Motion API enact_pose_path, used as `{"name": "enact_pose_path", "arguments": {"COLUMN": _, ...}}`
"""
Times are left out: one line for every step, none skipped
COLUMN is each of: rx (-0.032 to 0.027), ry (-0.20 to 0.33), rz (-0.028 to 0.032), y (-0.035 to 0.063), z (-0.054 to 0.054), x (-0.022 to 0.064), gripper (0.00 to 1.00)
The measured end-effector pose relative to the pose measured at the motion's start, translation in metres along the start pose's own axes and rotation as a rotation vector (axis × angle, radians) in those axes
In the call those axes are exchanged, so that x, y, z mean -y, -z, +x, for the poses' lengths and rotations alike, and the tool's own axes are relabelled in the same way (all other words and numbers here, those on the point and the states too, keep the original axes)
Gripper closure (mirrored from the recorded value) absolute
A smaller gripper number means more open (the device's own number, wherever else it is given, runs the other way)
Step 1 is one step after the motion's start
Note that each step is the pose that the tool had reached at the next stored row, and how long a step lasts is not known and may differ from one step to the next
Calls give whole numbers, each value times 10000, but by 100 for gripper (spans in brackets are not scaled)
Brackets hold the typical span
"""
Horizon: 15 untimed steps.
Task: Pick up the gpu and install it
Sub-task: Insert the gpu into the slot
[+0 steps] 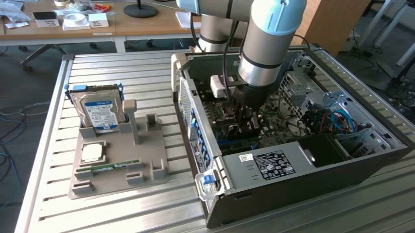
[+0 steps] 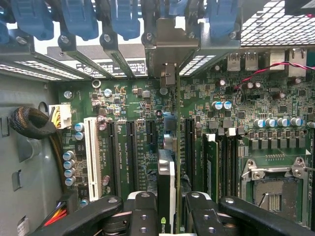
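Wrist view. gpu [image 2: 166, 174] edge-on between the two black fingers [image 2: 142, 211], clamped from both flanks. gripper [image 2: 167, 209] closed on the card, jaws narrowed to the card's thickness. Green logo on the card's edge, close to the fingertips. Card upright over the green motherboard [image 2: 236, 113], lined up with the row of black expansion slots [image 2: 129, 152]; white slot [image 2: 91, 152] off to one side, CPU socket [image 2: 273, 191] off to the other. Card's silver end bracket [image 2: 165, 54] up against the rear slot openings of the case, among blue retention latches [image 2: 78, 19]. Seated in a slot or just above one: cannot tell.

Exterior view. Arm [image 1: 266, 43] reaching straight down into the open computer case [image 1: 292, 199], case on its side on a slatted metal table [image 1: 129, 208]. Gripper low inside the case, over the motherboard, near the rear wall on the exterior view's left. Power supply [image 1: 272, 165] with a white-printed label just beside it, toward the camera. Grey holder [image 1: 116, 182] on the table at the exterior view's left, well apart from the case. In the holder: hard drive [image 1: 100, 114] upright, CPU [image 1: 93, 153] flat, RAM stick [image 1: 110, 167] flat just beside the CPU.
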<state>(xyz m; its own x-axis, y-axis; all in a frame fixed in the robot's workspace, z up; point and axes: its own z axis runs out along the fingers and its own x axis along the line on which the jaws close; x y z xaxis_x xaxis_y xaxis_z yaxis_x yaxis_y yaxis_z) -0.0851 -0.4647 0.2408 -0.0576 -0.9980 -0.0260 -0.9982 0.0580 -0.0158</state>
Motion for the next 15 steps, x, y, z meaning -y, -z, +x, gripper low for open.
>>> {"name": "enact_pose_path", "arguments": {"rx": 0, "ry": 0, "rz": 0, "y": 0, "z": 0, "x": 0, "gripper": 73}}
{"name": "enact_pose_path", "arguments": {"rx": 0, "ry": 0, "rz": 0, "y": 0, "z": 0, "x": 0, "gripper": 73}}
{"name": "enact_pose_path", "arguments": {"rx": 0, "ry": 0, "rz": 0, "y": 0, "z": 0, "x": 0, "gripper": 73}}
{"name": "enact_pose_path", "arguments": {"rx": 1, "ry": -1, "rz": 0, "y": 0, "z": 0, "x": 0, "gripper": 73}}
{"name": "enact_pose_path", "arguments": {"rx": 0, "ry": 0, "rz": 0, "y": 0, "z": 0, "x": 0, "gripper": 73}}
{"name": "enact_pose_path", "arguments": {"rx": 0, "ry": 0, "rz": 0, "y": 0, "z": 0, "x": 0, "gripper": 73}}
{"name": "enact_pose_path", "arguments": {"rx": 2, "ry": 0, "rz": 0, "y": 1, "z": 0, "x": 0, "gripper": 73}}
{"name": "enact_pose_path", "arguments": {"rx": 3, "ry": 0, "rz": 0, "y": 2, "z": -1, "x": 0, "gripper": 73}}
{"name": "enact_pose_path", "arguments": {"rx": 3, "ry": 0, "rz": 1, "y": 2, "z": -1, "x": 0, "gripper": 73}}
{"name": "enact_pose_path", "arguments": {"rx": 3, "ry": 1, "rz": 1, "y": 2, "z": 0, "x": 0, "gripper": 73}}
{"name": "enact_pose_path", "arguments": {"rx": 3, "ry": 13, "rz": 1, "y": 3, "z": 0, "x": 0, "gripper": 73}}
{"name": "enact_pose_path", "arguments": {"rx": 4, "ry": 38, "rz": 0, "y": 3, "z": 0, "x": 0, "gripper": 73}}
{"name": "enact_pose_path", "arguments": {"rx": 5, "ry": 70, "rz": -2, "y": 3, "z": 0, "x": 1, "gripper": 73}}
{"name": "enact_pose_path", "arguments": {"rx": 7, "ry": 107, "rz": -4, "y": 3, "z": 0, "x": 3, "gripper": 73}}
{"name": "enact_pose_path", "arguments": {"rx": 7, "ry": 139, "rz": -6, "y": 4, "z": 0, "x": 6, "gripper": 73}}
